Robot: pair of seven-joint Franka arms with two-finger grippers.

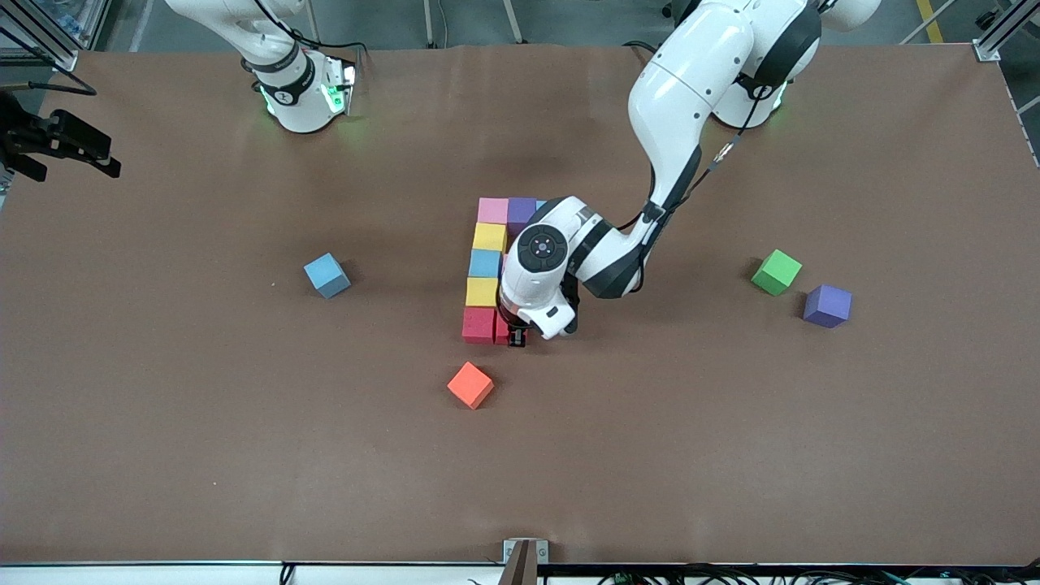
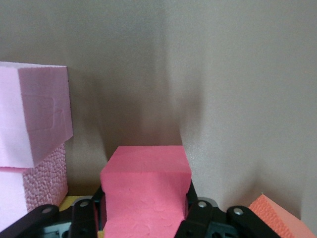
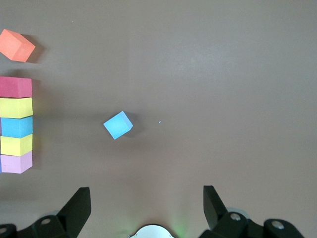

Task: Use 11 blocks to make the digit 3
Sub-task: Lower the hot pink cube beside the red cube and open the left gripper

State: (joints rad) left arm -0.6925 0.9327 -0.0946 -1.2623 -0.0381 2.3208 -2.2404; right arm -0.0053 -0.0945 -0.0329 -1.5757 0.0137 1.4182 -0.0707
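Column: we see five small matte foam cubes touching in a line at frame centre of the front view, top to bottom: pink cube (image 1: 492, 210), yellow cube (image 1: 489, 237), blue cube (image 1: 485, 263), second yellow cube (image 1: 482, 292), red cube (image 1: 478, 324).
Top row: a purple cube (image 1: 521, 211) touches the pink cube, just right of it in the frame; a blue cube shows in part further along, the arm covers the rest.
Left gripper: the left gripper (image 1: 517, 337) sits low, just right of the red cube at the column's lower end. In the left wrist view we see its fingers (image 2: 198, 210) pinching a pink-red foam cube (image 2: 146, 191) from both sides.
Right gripper: at the left edge of the front view, upper part (image 1: 97, 158); the arm waits. The right wrist view shows its fingers (image 3: 79, 206) spread wide, nothing between them.
Loose cubes: light blue cube (image 1: 327, 275) left of centre; green cube (image 1: 776, 271) and second purple cube (image 1: 827, 305) at right, near each other.
Other: orange cube (image 1: 470, 384) below the column, apart from it.
Table: brown matte surface (image 1: 244, 455).
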